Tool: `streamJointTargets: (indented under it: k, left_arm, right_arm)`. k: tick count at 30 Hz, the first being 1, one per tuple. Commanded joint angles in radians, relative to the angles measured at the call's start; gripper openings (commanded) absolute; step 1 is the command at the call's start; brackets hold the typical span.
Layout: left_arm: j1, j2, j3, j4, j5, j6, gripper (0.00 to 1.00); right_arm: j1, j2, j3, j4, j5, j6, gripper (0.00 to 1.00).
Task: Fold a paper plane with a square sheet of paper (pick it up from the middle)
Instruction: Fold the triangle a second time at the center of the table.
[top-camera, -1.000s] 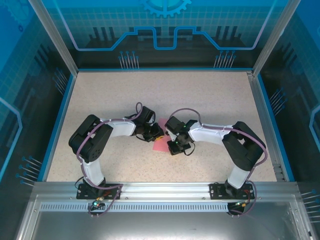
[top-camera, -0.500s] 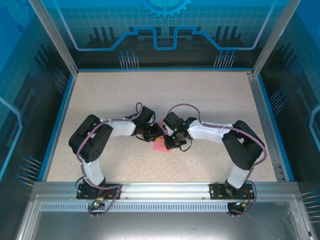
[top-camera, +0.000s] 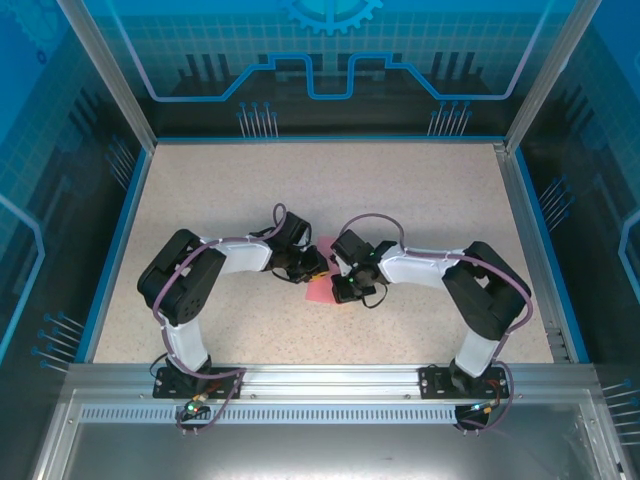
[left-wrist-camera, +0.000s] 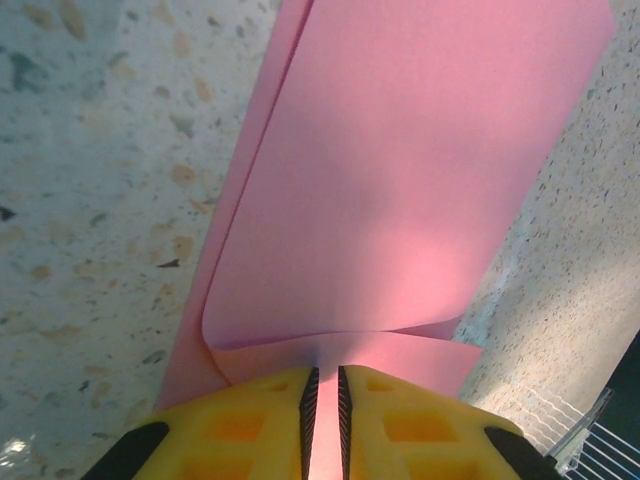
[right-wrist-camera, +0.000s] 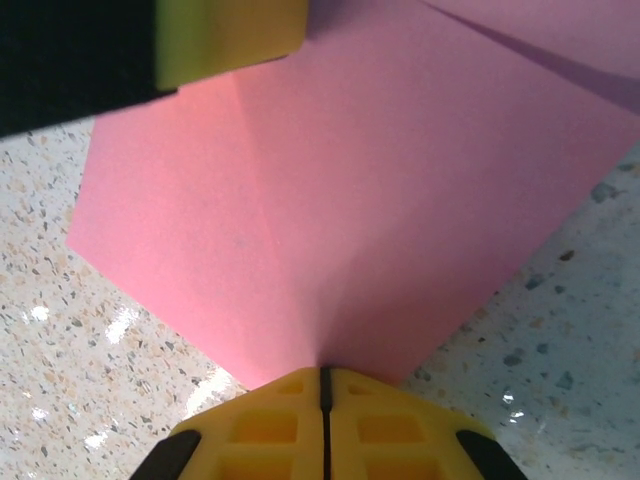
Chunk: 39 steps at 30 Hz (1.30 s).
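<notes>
Now, folded pink sheet (left-wrist-camera: 380, 180), edges nipped in left jaws, right jaws

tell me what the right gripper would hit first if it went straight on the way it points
The paper. The right gripper is shut with the paper right at its tips, seemingly pinched there, so pushing on would press into it first.

surface: speckled beige table (top-camera: 420, 200) | walls: blue printed panels (top-camera: 180, 50) | front: aluminium rail (top-camera: 330, 378)
</notes>
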Motion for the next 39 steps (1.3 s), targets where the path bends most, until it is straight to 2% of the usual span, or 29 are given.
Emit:
streamJointTargets:
  k: [1,7,15,23,26,32,39]
  left_arm:
    - [-0.008,-0.01,-0.01,-0.057,0.018,0.045,0.19]
    - [-0.025,-0.076,-0.058,0.053,0.098,0.013,0.19]
    - [-0.08,-0.086,-0.085,0.073,0.093,-0.025,0.18]
    - [-0.095,-0.057,-0.129,0.093,0.08,-0.046,0.18]
    - [-0.097,-0.043,-0.128,0.098,0.061,-0.049,0.18]
    - [-0.089,-0.048,-0.107,0.034,-0.06,-0.023,0.17]
    - [-0.033,-0.04,-0.062,0.023,-0.065,0.021,0.18]
  right_arm:
    - [-0.007,0.029,-0.053,-0.058,-0.006,0.029,0.06]
    - [-0.009,0.035,-0.061,-0.039,-0.013,0.045,0.06]
    - [-0.011,0.037,-0.061,-0.037,-0.014,0.045,0.06]
    - [-0.011,0.039,-0.061,-0.039,-0.015,0.048,0.06]
    - [-0.012,0.044,-0.061,-0.042,-0.015,0.047,0.06]
    - [-0.007,0.067,-0.086,-0.092,0.024,0.02,0.06]
    - [-0.006,0.11,-0.102,-0.14,0.061,0.0,0.06]
